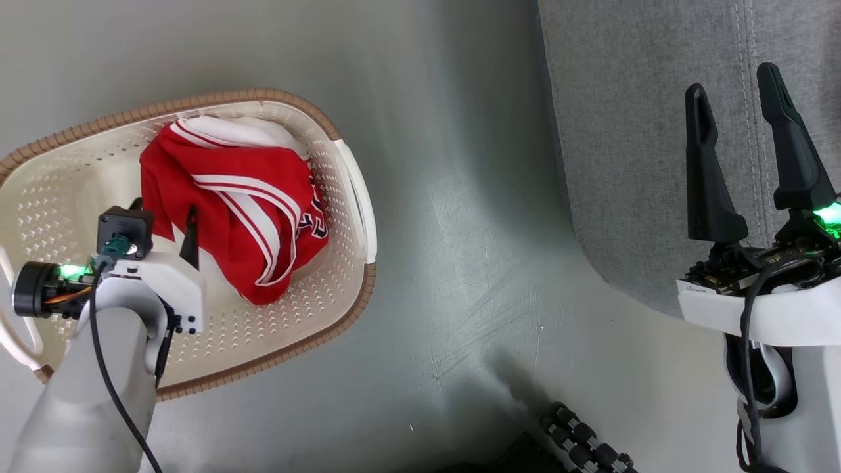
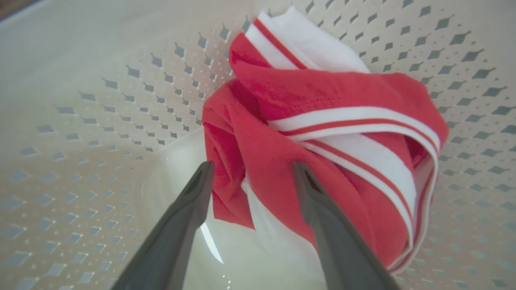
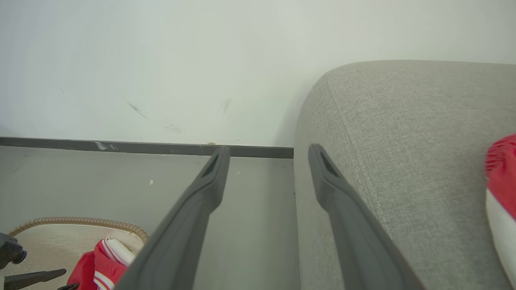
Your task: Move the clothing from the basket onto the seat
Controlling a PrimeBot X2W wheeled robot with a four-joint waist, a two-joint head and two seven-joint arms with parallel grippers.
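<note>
The clothing [image 1: 230,197], red with white stripes, lies bunched in the basket [image 1: 282,328]; my left gripper [image 2: 252,171] is down inside the basket at the fabric's near edge, jaws wide, gripping nothing; another red-and-white piece [image 3: 502,181] lies on the seat [image 1: 624,131]; my right gripper [image 1: 732,82] hangs over the seat's edge, jaws spread, empty; the basket stands on grey floor [image 1: 460,230].

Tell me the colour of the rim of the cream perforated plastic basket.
Brown, with a woven look; the head view shows the rim best.
</note>
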